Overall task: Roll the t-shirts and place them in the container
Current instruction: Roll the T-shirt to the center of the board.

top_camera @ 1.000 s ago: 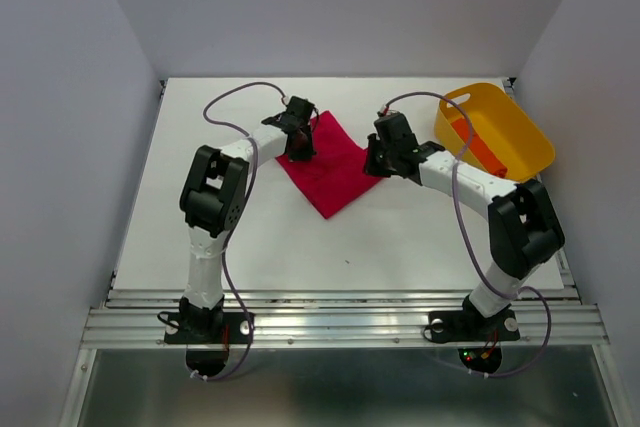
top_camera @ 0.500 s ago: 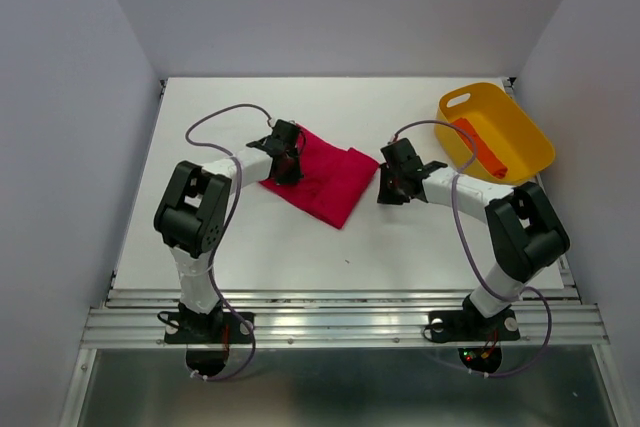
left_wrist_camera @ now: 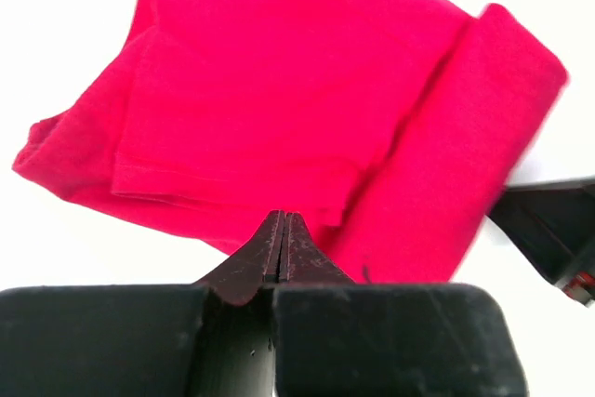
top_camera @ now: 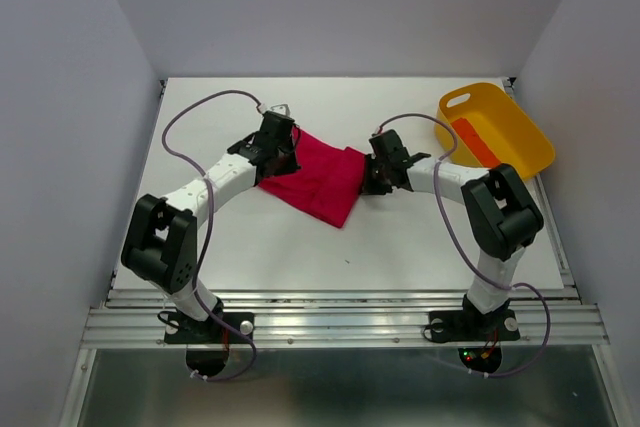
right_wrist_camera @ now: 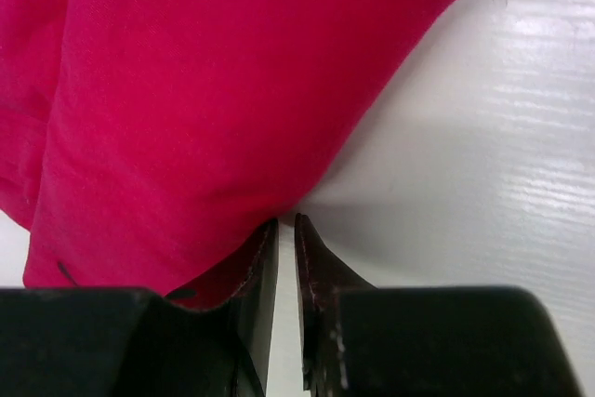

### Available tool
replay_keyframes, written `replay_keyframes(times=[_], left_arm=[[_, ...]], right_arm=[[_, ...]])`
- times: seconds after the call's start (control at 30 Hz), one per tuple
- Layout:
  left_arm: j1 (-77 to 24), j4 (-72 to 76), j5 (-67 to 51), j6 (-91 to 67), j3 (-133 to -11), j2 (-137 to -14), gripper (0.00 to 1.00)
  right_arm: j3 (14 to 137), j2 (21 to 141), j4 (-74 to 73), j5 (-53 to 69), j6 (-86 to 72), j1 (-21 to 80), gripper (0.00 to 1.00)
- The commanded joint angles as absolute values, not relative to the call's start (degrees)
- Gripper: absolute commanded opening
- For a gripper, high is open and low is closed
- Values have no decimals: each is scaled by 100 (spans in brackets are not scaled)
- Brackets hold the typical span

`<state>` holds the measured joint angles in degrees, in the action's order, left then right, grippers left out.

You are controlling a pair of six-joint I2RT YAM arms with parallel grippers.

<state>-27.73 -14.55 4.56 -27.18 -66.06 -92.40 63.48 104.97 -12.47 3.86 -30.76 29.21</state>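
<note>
Red shirt (top_camera: 318, 179) lies folded about mid-counter, a rough slab with one corner pointing to 6 o'clock. The second shirt, the orange roll (top_camera: 478, 142), sits inside the yellow tub (top_camera: 520, 152) out at 2 o'clock, well apart from the red one.

Left tool (left_wrist_camera: 282, 230): jaws pressed tight together above the shirt's 10 o'clock edge, and no cloth is caught. Right tool (right_wrist_camera: 286, 230): jaws nearly together with a thin slit left, tips at the shirt's 3 o'clock edge. Whether cloth is nipped there cannot be told.

Handling, as a judgement: light, limp knit, no stiffness, so it should sag and bunch anywhere it is unsupported. It probably drags a bit on the white counter (top_camera: 400, 247) rather than sliding (layers may shear apart). Not fragile. The left wrist view shows a thick fold down one side; that doubled edge is the firmest thing to hold. Best hold is probably both ends of one edge, pinching through every layer, low to the counter and kept taut.
</note>
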Motion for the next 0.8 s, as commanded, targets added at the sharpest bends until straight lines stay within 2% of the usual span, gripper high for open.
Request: replay_keyframes(times=[0.0,0.07,0.2,0.33,0.4,0.47,0.5,0.57,0.67,0.77], left_arm=[[-3040,-1643,948,-2777,-6864,-8904,8],[-3199,-1713,1256,-2830,-6952,-8895,15],[-3497,-1688,1520,-2752,-6952,-8947,37],[-3937,-1539,2099,-2611,-6847,-8886,38],[-4069,-1521,1952,-2462,-6943,-8877,38],[-4148,-1651,1767,-2408,-7101,-8991,37],[-4253,-1896,1793,-2408,-7302,-9183,37],[-4394,-2126,1976,-2417,-7417,-9368,37],[-4728,-2197,2100,-2417,-7532,-9650,37],[-5035,-2250,2144,-2417,-7655,-9878,43]], right_arm=[[6706,10582,-949,511,-3155,2962,18],[6662,10495,-1098,82,-3164,2962,19],[6320,10013,-1239,-202,-3164,2691,20],[5636,9433,-1257,-202,-3313,2199,24],[5406,9186,-1266,-193,-3348,1953,28],[5230,8844,-1301,-202,-3366,1837,34],[5099,8746,-1318,-220,-3384,1785,42],[4958,8492,-1345,-202,-3436,1723,50],[4904,8341,-1397,-167,-3498,1723,60],[4869,8236,-1424,-158,-3533,1723,63]])
